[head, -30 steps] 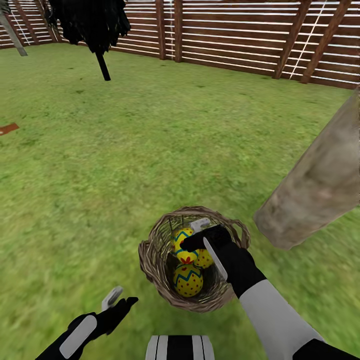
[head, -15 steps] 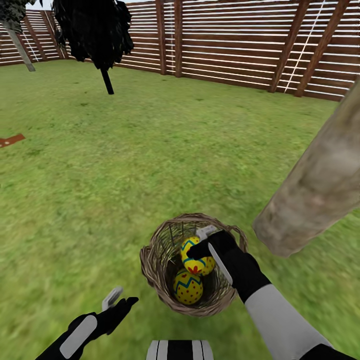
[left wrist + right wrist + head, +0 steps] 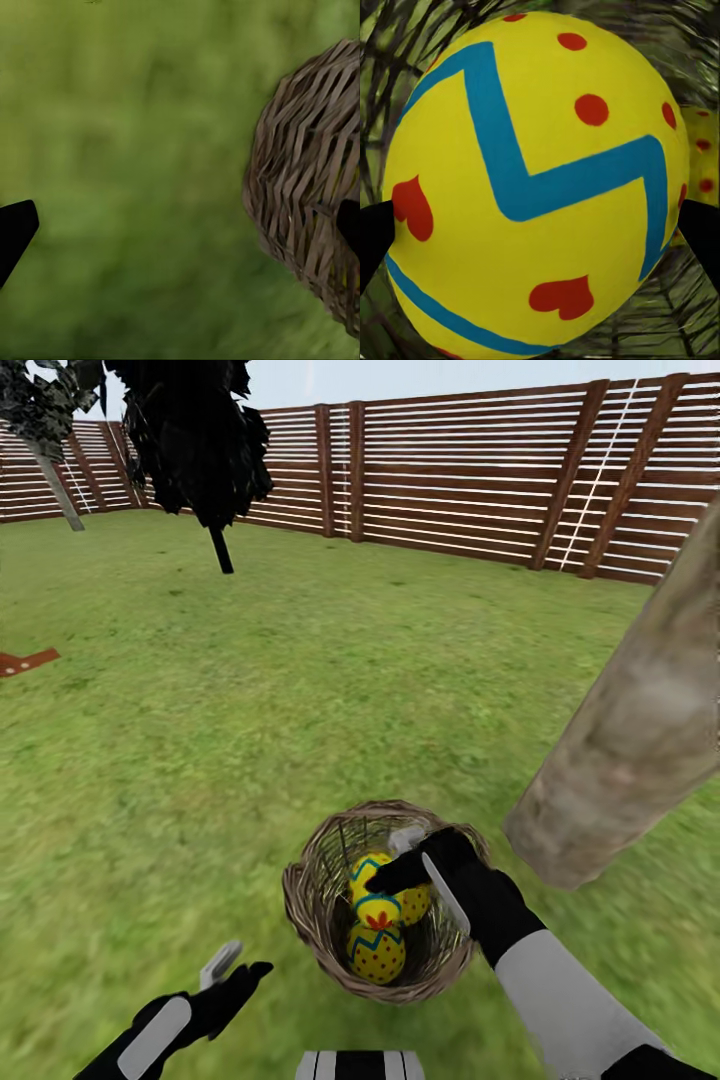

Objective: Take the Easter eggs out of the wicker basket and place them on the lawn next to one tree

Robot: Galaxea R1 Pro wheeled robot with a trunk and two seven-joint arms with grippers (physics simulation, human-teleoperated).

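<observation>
The wicker basket (image 3: 310, 905) stands on the lawn (image 3: 300, 690) just in front of me, close to the pale trunk of the tree (image 3: 640, 730) on its right. My right gripper (image 3: 390, 862) reaches into the basket and is shut on a yellow Easter egg (image 3: 532, 187) with a blue zigzag and red hearts. In the head view that egg (image 3: 376, 900) sits under the black finger. A second egg (image 3: 376, 954) lies on the basket floor, and a third (image 3: 414, 905) is partly hidden behind the held one. My left gripper (image 3: 240, 965) hovers open over the grass left of the basket (image 3: 315, 180).
A narrow black-leaved tree (image 3: 195, 440) stands at the far left, before a brown slatted fence (image 3: 470, 470) that closes off the back of the garden. A small brown strip (image 3: 25, 660) lies on the grass at the left edge. Open grass stretches ahead and to the left.
The head view has tilted upward, showing more fence and sky. My right gripper stays shut on the egg inside the basket. The left arm has barely moved.
</observation>
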